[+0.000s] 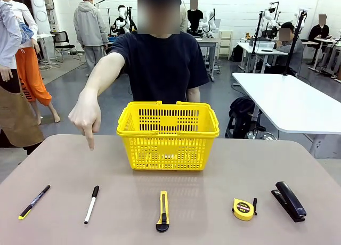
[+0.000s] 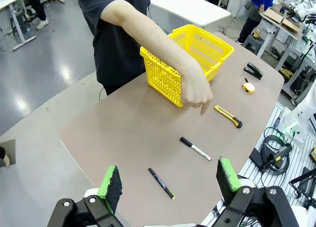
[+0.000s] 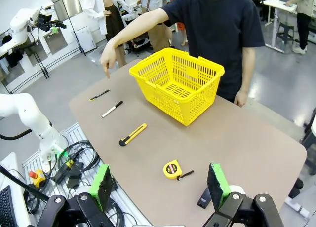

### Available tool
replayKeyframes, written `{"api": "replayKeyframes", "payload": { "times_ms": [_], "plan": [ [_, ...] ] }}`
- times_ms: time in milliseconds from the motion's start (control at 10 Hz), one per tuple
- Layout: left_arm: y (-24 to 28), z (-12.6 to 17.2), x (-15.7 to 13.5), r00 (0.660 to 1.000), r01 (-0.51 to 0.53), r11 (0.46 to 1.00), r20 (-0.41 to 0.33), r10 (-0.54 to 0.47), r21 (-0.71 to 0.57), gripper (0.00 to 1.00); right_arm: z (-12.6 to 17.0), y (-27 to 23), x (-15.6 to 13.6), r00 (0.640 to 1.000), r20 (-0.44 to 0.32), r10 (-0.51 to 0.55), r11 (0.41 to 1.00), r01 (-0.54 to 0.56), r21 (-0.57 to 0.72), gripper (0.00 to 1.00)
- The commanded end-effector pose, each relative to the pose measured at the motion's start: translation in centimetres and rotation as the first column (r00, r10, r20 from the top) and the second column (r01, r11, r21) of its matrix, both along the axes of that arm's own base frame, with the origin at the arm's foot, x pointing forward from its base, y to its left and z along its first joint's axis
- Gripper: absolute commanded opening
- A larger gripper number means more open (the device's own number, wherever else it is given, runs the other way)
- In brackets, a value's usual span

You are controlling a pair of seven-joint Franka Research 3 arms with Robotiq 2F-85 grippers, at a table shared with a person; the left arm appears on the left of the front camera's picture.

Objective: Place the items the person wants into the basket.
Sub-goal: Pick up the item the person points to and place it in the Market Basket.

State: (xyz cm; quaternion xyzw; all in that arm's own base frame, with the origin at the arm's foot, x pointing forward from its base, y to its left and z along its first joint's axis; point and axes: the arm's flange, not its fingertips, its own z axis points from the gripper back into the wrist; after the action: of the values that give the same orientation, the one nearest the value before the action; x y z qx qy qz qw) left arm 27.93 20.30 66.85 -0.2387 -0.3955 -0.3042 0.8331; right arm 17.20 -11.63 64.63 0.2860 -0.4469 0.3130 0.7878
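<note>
Now the person's hand [image 1: 85, 116] hangs above the table [image 1: 224, 170], curled up save one index finger [image 1: 90, 141] aimed straight down, picking out, I'd say, the white marker [image 1: 91, 204] lying just beneath it. And the basket [image 1: 168, 134] stands empty beside that hand; left gripper [image 2: 169, 176] and right gripper [image 3: 159, 183] gape wide.

Viewed from my remote station, no text is readable: the label on the yellow tape measure [image 1: 243, 208] and the print along the white marker [image 1: 91, 205] are too small.
</note>
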Motion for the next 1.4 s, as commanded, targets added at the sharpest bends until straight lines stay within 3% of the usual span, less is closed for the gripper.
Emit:
{"api": "replayKeyframes", "payload": {
  "times_ms": [0, 800, 1100, 1300],
  "plan": [
    [0.0, 0.0, 0.0, 1.0, 0.002, 1.0, 0.0, -0.002, 0.001, 1.0, -0.1, 0.1, 0.1, 1.0, 0.002, -0.001, 1.0, 0.001, 0.002, 1.0],
    [0.0, 0.0, 0.0, 1.0, 0.0, 1.0, 0.0, 0.0, 0.0, 1.0, -0.1, 0.1, 0.1, 1.0, 0.002, -0.001, 1.0, 0.001, 0.002, 1.0],
    [-8.4, -0.9, 1.6, 0.988, 0.001, 0.983, -0.152, 0.027, 0.182, 1.0, -0.1, 0.1, 0.1, 1.0, 0.002, -0.001, 1.0, 0.001, 0.002, 1.0],
    [-16.1, -2.6, 3.0, 0.963, 0.006, 0.948, -0.258, 0.081, 0.317, 1.0, -0.1, 0.1, 0.1, 1.0, 0.002, -0.001, 1.0, 0.001, 0.002, 1.0]
  ]
}}
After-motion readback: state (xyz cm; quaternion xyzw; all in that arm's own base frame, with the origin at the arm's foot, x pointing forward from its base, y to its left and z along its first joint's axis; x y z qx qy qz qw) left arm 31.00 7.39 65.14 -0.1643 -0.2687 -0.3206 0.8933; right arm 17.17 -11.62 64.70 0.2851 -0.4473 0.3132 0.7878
